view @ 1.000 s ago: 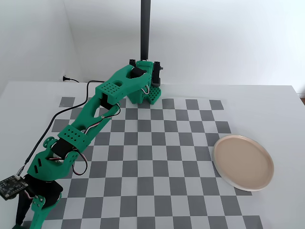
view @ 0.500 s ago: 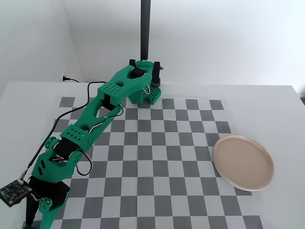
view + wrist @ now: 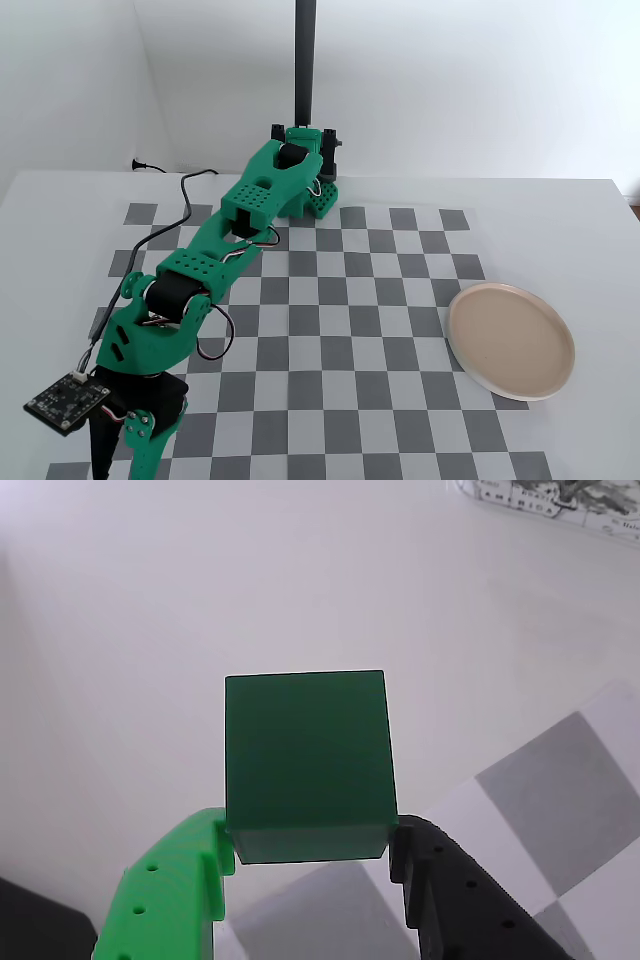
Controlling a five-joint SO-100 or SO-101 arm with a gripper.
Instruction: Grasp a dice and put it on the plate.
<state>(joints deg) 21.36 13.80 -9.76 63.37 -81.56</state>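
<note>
In the wrist view the dark green dice [image 3: 305,760] sits between my gripper's [image 3: 310,838] green finger [image 3: 175,890] and black finger [image 3: 450,890]. Both fingers press on its lower sides, over the white table at the checker mat's edge. It is lifted off the table. In the fixed view the green arm reaches to the near left corner, where the gripper [image 3: 120,455] points down and the dice is hidden. The beige-pink plate [image 3: 510,340] lies empty at the right edge of the mat, far from the gripper, and is out of the wrist view.
The grey-and-white checker mat [image 3: 330,320] covers the table. A circuit board [image 3: 65,400] hangs on the arm by the gripper. A black pole [image 3: 305,60] stands behind the arm's base, and a cable [image 3: 185,200] runs along the left. Printed paper [image 3: 560,500] lies far off.
</note>
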